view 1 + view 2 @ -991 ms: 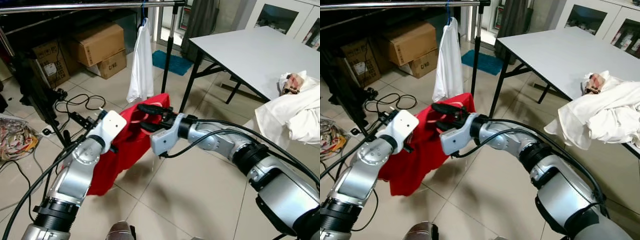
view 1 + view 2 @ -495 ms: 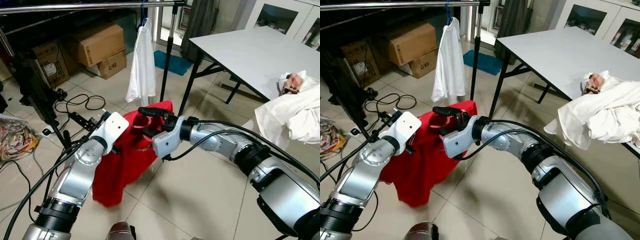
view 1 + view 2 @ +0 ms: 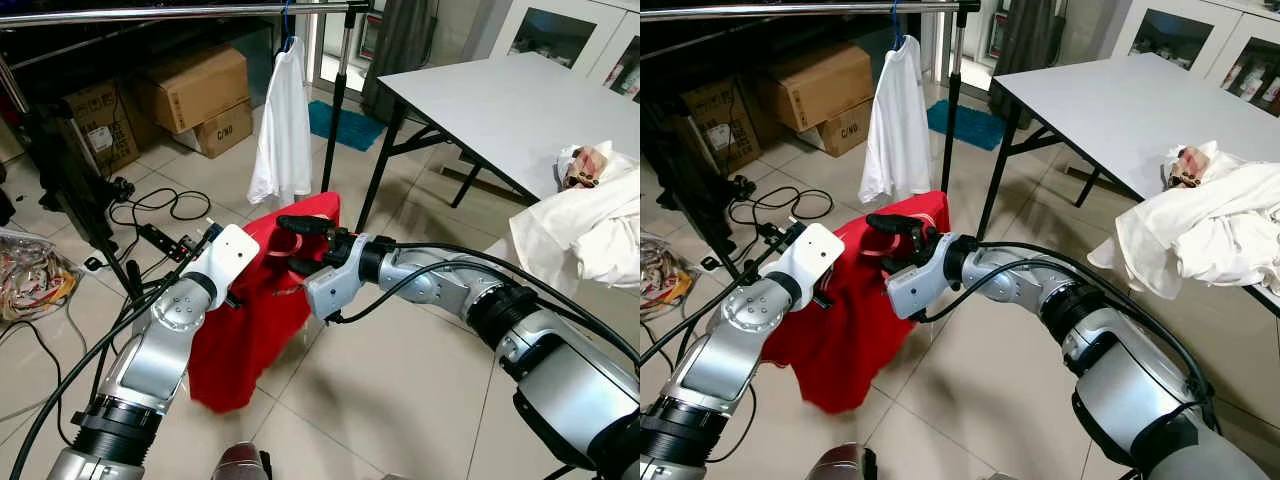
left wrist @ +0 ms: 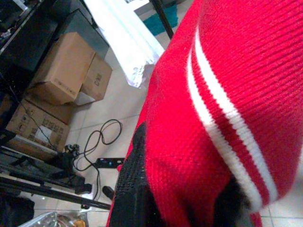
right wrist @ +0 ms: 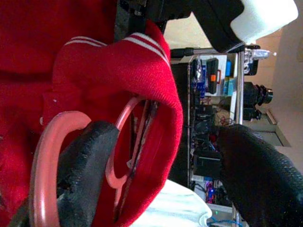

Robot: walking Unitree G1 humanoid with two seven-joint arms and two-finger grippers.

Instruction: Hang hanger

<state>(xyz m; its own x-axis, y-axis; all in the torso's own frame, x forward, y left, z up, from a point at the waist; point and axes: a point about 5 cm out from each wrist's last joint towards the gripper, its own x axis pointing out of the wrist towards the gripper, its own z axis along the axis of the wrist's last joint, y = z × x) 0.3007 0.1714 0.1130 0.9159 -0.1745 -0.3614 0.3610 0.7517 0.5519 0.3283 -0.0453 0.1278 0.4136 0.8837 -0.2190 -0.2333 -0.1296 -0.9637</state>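
Holding a red knit sweater with white stripes (image 3: 262, 290) low before the metal clothes rail (image 3: 180, 13), the left gripper (image 4: 180, 198) stays clamped on its fabric while the right gripper (image 5: 156, 156), fingers apart, works the pink plastic hanger (image 5: 52, 142) inside, apparently readying it for hanging.

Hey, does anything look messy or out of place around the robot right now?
Yes. A heap of white cloth spills over the edge of the grey table, unfolded. Cables lie loose across the tiled floor. The red garment held between both tools sags unevenly.
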